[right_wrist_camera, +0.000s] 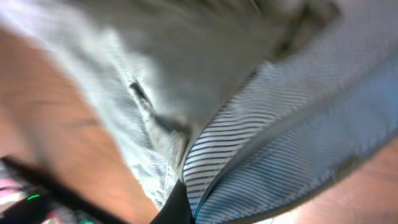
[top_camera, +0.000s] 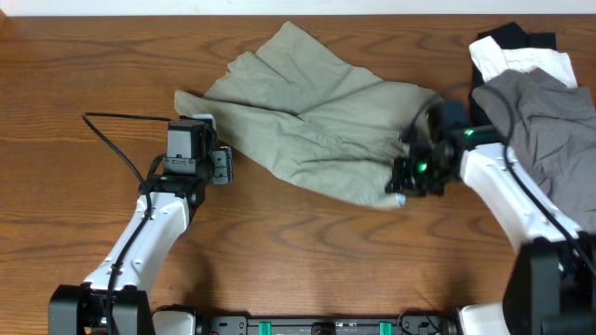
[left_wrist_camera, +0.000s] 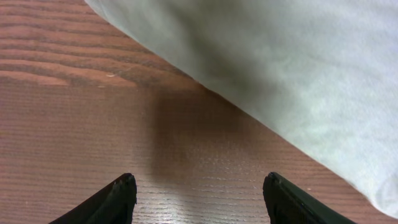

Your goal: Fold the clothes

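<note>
The light khaki-green shorts (top_camera: pixel 317 121) lie crumpled across the middle of the wooden table. My right gripper (top_camera: pixel 410 177) is at their right end, shut on the fabric; the right wrist view shows khaki cloth (right_wrist_camera: pixel 155 68) and a striped inner lining (right_wrist_camera: pixel 261 149) pressed around one dark finger. My left gripper (top_camera: pixel 222 167) is open and empty just off the shorts' left lower edge. In the left wrist view its fingertips (left_wrist_camera: pixel 199 193) frame bare wood, with the shorts' edge (left_wrist_camera: pixel 292 68) just beyond.
A pile of other garments sits at the right edge: a slate-grey one (top_camera: pixel 540 121), a white one (top_camera: pixel 521 63) and a black one (top_camera: pixel 521 37). A black cable (top_camera: pixel 112 130) runs left of the left arm. Bare table (top_camera: pixel 307 251) shows at the front.
</note>
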### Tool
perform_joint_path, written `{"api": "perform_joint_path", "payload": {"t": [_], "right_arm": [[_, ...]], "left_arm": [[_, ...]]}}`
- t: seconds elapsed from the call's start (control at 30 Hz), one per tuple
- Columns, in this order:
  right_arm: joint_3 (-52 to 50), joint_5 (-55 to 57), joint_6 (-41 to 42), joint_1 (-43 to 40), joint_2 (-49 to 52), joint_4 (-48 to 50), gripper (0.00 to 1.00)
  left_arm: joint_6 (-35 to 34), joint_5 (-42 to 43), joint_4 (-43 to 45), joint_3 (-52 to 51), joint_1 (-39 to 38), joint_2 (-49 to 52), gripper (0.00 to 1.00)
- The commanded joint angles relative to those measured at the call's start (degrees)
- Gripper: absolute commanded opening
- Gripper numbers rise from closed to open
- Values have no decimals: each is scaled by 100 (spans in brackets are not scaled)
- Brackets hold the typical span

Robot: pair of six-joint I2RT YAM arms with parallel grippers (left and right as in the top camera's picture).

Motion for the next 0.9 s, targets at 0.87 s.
{"api": "perform_joint_path", "payload": {"t": [0.87], "right_arm": [[527,1517,634,-640,-474,-1005,2]], "left_arm": [[326,2,1781,50,619,876,88]]}}
